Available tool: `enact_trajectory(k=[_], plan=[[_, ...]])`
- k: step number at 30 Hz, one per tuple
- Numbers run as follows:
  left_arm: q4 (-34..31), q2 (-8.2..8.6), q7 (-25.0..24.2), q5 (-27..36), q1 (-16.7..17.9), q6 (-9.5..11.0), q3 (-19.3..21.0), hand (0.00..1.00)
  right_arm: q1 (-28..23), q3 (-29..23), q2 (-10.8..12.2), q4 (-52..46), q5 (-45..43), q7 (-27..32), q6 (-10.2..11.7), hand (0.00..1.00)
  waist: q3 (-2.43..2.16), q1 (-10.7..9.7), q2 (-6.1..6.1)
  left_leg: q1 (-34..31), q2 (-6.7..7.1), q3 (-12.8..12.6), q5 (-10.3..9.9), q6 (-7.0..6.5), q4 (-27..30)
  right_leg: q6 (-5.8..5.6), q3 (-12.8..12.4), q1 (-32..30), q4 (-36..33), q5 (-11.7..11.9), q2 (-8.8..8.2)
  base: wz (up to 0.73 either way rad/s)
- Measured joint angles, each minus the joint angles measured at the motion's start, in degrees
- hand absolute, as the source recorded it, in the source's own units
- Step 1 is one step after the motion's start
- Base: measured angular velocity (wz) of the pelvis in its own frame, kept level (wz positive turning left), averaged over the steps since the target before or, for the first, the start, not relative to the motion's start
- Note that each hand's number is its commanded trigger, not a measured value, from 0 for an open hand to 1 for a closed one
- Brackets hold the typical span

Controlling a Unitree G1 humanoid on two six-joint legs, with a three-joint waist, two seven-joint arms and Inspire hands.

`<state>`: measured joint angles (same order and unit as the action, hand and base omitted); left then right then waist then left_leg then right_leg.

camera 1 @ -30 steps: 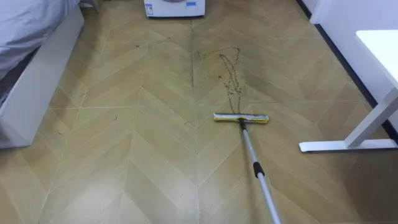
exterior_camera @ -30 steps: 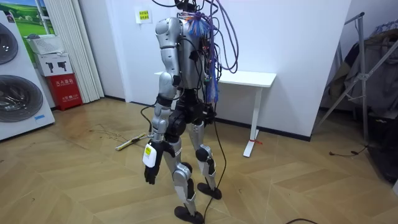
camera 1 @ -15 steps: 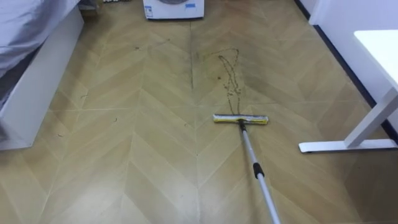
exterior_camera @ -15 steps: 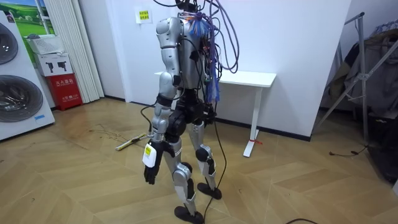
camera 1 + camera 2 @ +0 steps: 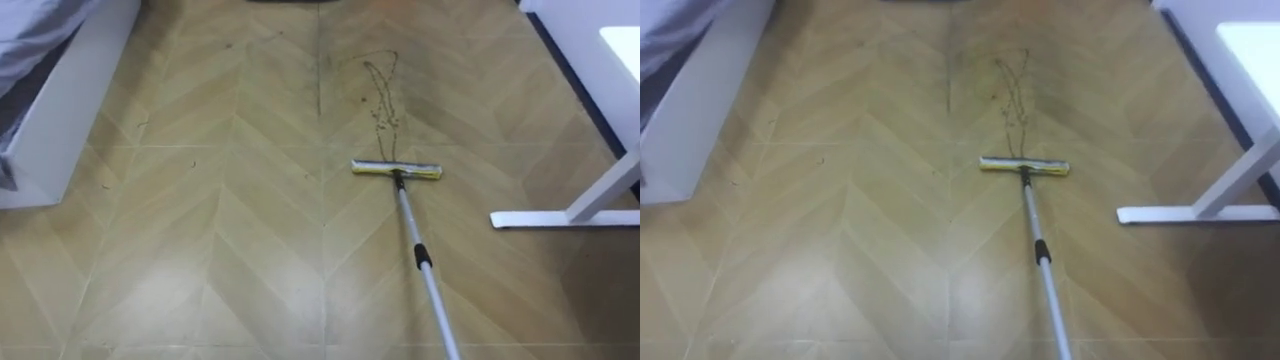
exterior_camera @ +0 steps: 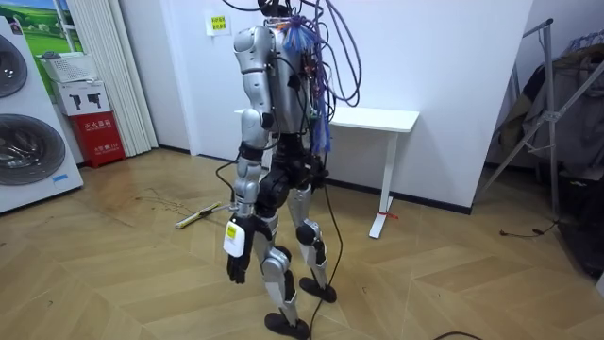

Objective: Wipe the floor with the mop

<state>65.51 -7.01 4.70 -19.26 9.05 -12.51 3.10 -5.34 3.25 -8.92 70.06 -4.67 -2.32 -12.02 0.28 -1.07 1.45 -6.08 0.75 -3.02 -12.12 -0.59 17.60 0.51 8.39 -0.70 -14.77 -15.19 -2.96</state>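
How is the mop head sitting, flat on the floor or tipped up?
Flat: the mop head lies along the floor at the near end of the dirty streak.

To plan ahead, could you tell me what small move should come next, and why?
Probably push the mop forward: its handle slants up as if held in the right hand, the left hand hangs by the leg, and the dark streak beyond the mop head awaits wiping.

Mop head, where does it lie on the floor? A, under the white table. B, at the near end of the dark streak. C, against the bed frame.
B: the mop head lies crosswise at the near end of the dark streak, well apart from the bed frame and the white table.
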Motion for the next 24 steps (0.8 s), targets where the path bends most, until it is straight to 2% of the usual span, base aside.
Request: enact_trajectory(k=[5,8,14,16,17,18,19,20,21,22,23,24], plan=[[3.4,-0.02,0.4,4.0,-1.8,0.4,-0.1,0.0,1.6,0.0,0.0,2.2,2.0,2.5,0.2,1.0,0.13,-0.1,-0.86,-5.6,0.04,0.1,-0.6,-0.64,3.5,0.06,1.3,-5.7,-5.1,-1.8,-0.98,0.16],[4.3,0.02,0.8,4.2,-1.9,0.4,-0.1,0.0,2.4,0.1,-0.1,4.3,3.9,3.7,0.2,1.0,0.13,0.4,-0.71,-9.5,0.74,0.3,-1.0,-0.88,6.4,0.04,1.6,-10.4,-10.4,-3.8,-2.06,0.15],[6.0,0.06,0.7,5.4,-4.2,0.3,0.0,0.0,4.9,0.5,-0.6,8.9,10.9,4.7,-0.1,1.0,0.8,1.8,-2.12,-20.2,1.14,0.9,-4.8,-1.3,18.6,0.16,2.2,-20.8,-24.2,-9.5,-4.8,0.16],[6.1,-0.37,0.8,6.2,-5.0,0.2,0.0,0.0,6.5,0.6,-0.6,10.6,12.9,4.6,-0.2,1.0,0.87,3.2,-2.09,-24.6,1.17,1.0,-6.6,-0.82,25.0,0.8,2.3,-24.9,-30.8,-12.3,-5.18,0.11],[6.1,-0.53,0.8,6.2,-5.3,0.2,0.0,0.0,7.3,0.6,-0.6,11.0,13.3,4.6,-0.5,1.0,0.88,3.3,-1.93,-25.9,1.2,0.9,-6.6,-0.74,26.7,0.91,2.3,-26.0,-32.4,-12.9,-5.39,0.16],[6.1,-0.64,0.8,6.3,-6.0,0.0,0.0,0.0,8.9,0.5,-0.7,12.1,14.0,4.6,-0.6,1.0,0.88,3.7,-1.78,-28.4,1.03,0.5,-6.6,-0.72,30.2,1.42,2.6,-27.7,-35.0,-14.0,-5.59,0.15],[6.0,-0.68,0.9,6.7,-6.5,0.0,-0.8,0.0,10.3,0.6,-1.0,13.3,14.9,4.5,-0.6,1.0,0.81,4.6,-1.79,-31.1,0.61,0.7,-6.4,-0.32,34.8,2.5,2.7,-29.0,-37.3,-15.3,-5.85,0.09],[5.9,-0.77,1.0,7.4,-6.5,0.0,-1.4,0.0,11.3,0.5,-1.3,14.1,15.2,4.2,-0.6,1.0,0.86,5.0,-1.61,-32.7,-0.02,0.6,-5.9,0.51,38.0,2.96,2.9,-29.5,-38.7,-16.1,-5.77,-0.06],[5.9,-1.05,1.0,8.9,-6.2,0.0,-1.6,0.0,13.1,0.0,-2.1,15.0,15.2,3.3,-0.6,1.0,0.84,5.8,-1.03,-36.4,-1.02,0.5,-3.3,1.55,45.1,3.39,2.6,-30.3,-41.8,-17.9,-5.52,-0.1],[5.8,-1.57,1.1,11.2,-6.1,-0.1,-2.7,0.0,14.8,0.1,-3.1,15.2,15.5,2.3,-0.6,1.0,0.96,6.2,-0.29,-40.8,-1.72,0.5,1.7,1.41,52.6,3.71,2.4,-30.7,-44.8,-19.5,-5.37,-0.1],[5.8,-1.9,1.1,12.2,-5.8,-0.1,-3.6,0.0,15.8,0.2,-3.8,15.2,15.5,1.8,-0.6,1.0,0.85,6.3,0.03,-43.0,-2.16,0.5,4.8,1.56,56.1,4.14,2.2,-31.1,-46.2,-20.2,-5.19,-0.09],[6.2,-2.3,0.8,13.7,-5.6,0.0,-4.1,0.0,17.8,0.2,-5.4,15.2,15.7,0.6,-0.5,1.0,0.88,7.1,0.15,-47.0,-2.93,0.5,10.1,1.78,62.2,4.97,1.7,-31.2,-48.6,-21.4,-4.6,-0.17]])
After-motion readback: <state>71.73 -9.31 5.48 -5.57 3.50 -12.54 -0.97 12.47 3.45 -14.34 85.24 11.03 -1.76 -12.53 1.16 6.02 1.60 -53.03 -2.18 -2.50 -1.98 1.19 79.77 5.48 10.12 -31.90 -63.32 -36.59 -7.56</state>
